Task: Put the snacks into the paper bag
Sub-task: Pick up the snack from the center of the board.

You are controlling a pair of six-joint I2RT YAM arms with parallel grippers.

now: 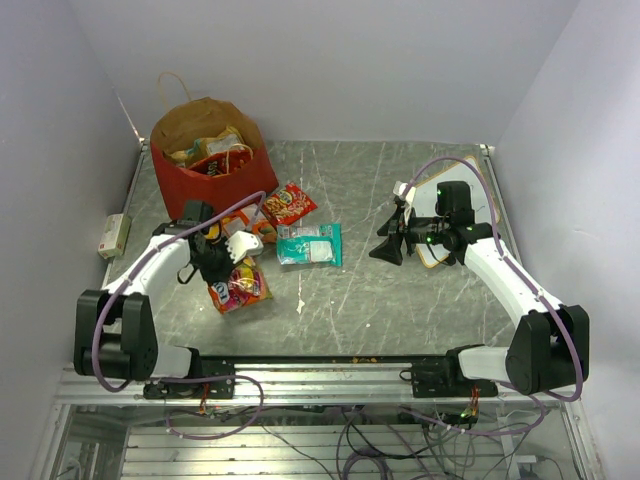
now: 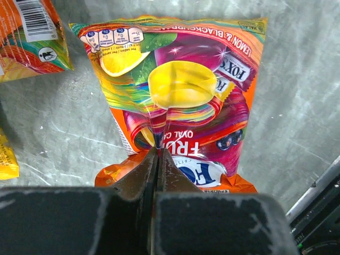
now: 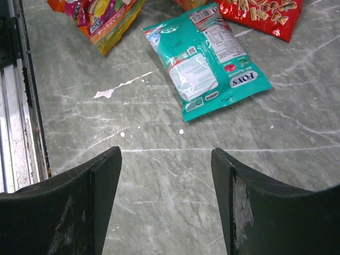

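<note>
I see the paper bag (image 1: 215, 188) standing far left on the grey bench (image 1: 400, 300). A red packet (image 1: 289, 204), teal packet (image 1: 309, 244) and multicolour packet (image 1: 240, 285) lie near it.

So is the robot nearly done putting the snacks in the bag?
Only partway. Done: a few packets sit inside the red paper bag. In hand: the left gripper is shut on the edge of the rainbow-coloured packet, which seems not yet lifted. Left: the teal packet, the red packet and an orange packet lie on the table. The right gripper is open and empty.
</note>
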